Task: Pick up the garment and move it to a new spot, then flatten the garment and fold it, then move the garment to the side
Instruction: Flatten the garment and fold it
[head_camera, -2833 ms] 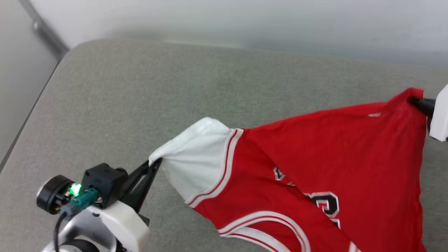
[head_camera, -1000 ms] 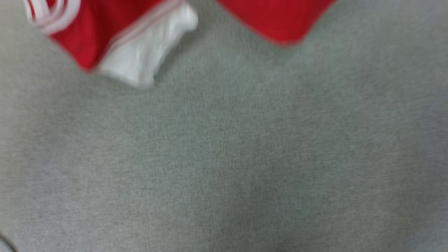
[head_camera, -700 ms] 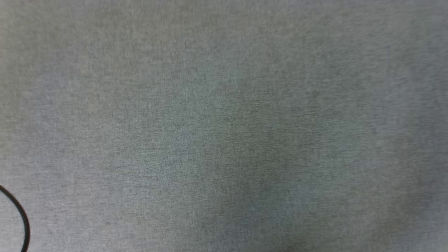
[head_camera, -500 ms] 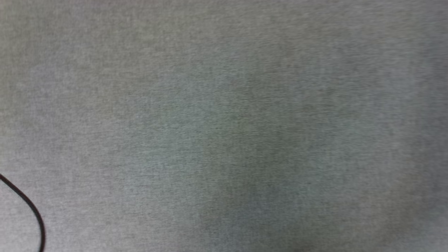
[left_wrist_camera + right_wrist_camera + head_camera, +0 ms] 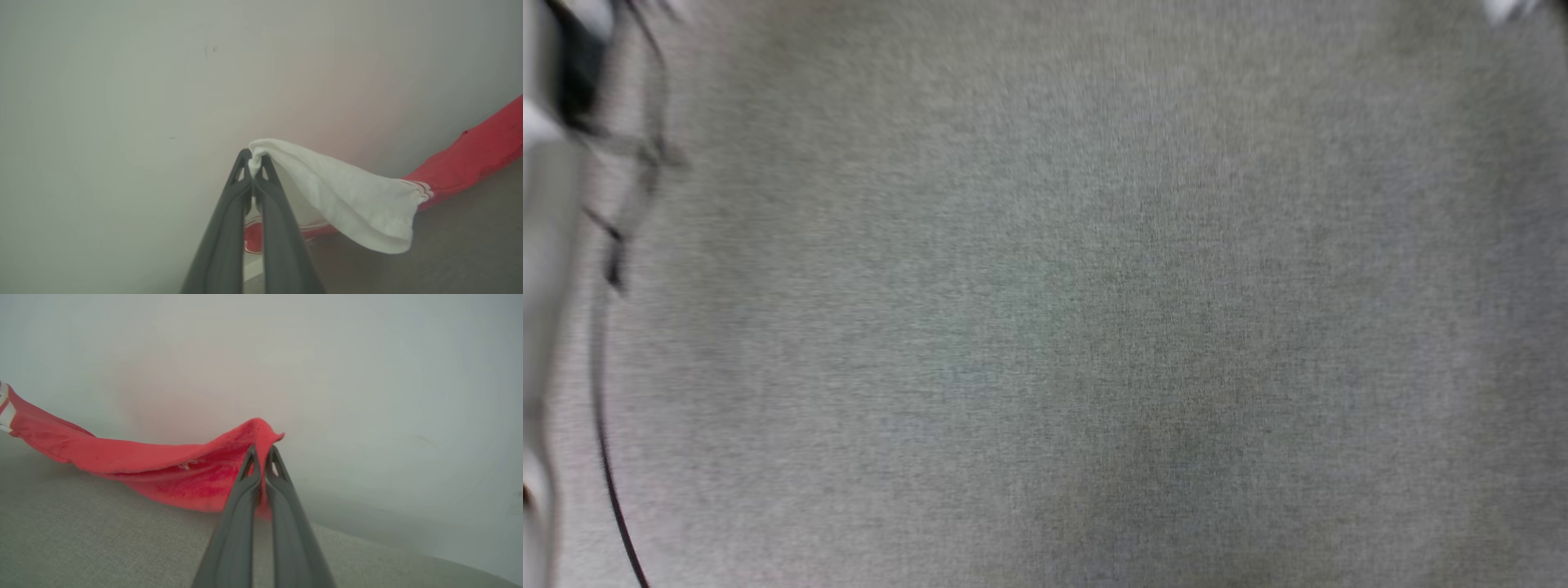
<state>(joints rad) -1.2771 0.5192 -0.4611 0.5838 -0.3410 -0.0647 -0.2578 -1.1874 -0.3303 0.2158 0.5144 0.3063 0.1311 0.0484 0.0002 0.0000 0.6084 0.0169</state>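
Observation:
The garment (image 5: 347, 196) is a red jersey T-shirt with white sleeves and striped trim. In the left wrist view my left gripper (image 5: 252, 161) is shut on the edge of its white sleeve, and the red body (image 5: 474, 159) stretches off to the right above the grey surface. In the right wrist view my right gripper (image 5: 262, 451) is shut on a red corner of the garment (image 5: 163, 465), which sags to the left over the grey cushion (image 5: 81, 539). The number print is hidden.
The blurred head view looks down on grey fabric (image 5: 1054, 327). A pale arm part with a thin black cable (image 5: 605, 425) smears along its left edge. A pale wall (image 5: 367, 375) rises behind the cushion.
The head camera has swung down, so the garment and grippers left its view, leaving grey fabric. A blurred arm part and cable have come in at the left edge.

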